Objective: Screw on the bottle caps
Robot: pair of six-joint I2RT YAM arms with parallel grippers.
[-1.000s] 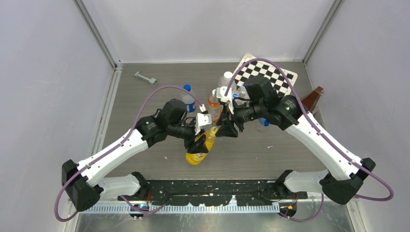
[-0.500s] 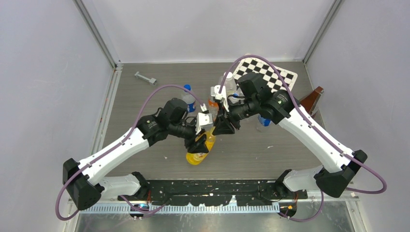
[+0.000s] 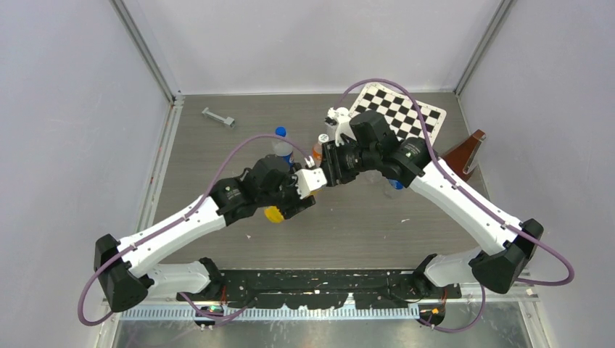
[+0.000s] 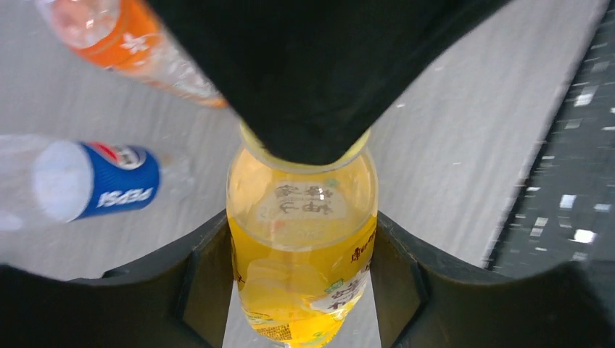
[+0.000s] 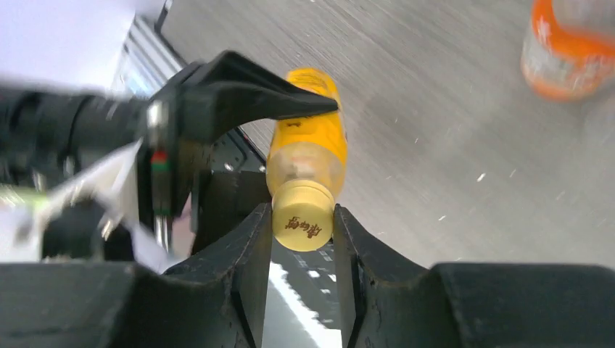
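Near the Pepsi bottle, the left jaws are gripping the juice bottle around its body and the right jaws are pinching the yellow cap at its mouth, where any tilt is risking cross-threading, or the bottle slipping round.

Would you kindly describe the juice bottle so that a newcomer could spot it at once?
Find the middle of the grey table, near the checkerboard. There the left claw grips a bottle of yellow juice and the right claw pinches its yellow cap. The orange-labelled bottle and the blue Pepsi bottle nearby are in no claw.
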